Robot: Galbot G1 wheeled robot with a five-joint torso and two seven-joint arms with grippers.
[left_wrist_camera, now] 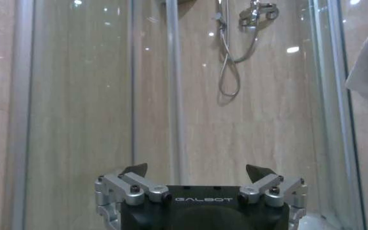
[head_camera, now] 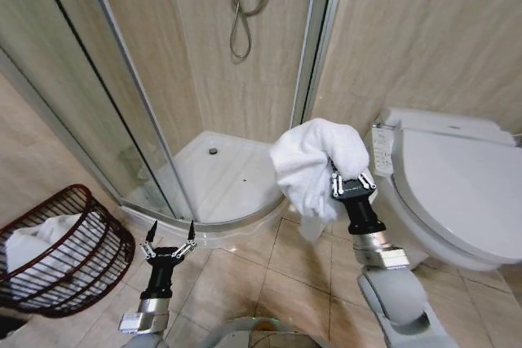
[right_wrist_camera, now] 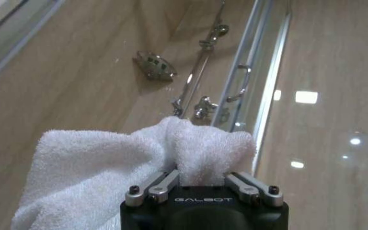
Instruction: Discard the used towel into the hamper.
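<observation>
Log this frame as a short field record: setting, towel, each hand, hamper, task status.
setting: bathroom, shower enclosure ahead, toilet on the robot's right
towel: white towel bunched, held up off the floor
right hand: right hand shut on the towel, raised beside the toilet
left hand: left hand open, empty, low, near the hamper
hamper: hamper on the floor at the robot's left, white cloth already inside
task status: towel not yet in the hamper

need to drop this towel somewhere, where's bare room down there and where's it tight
Bare floor tiles lie between the hamper and the toilet, in front of the shower tray, which is also bare. The hamper already holds white cloth. Tight spot: the right tool, shut on the towel, beside the toilet. The left tool hangs open near the hamper.
</observation>
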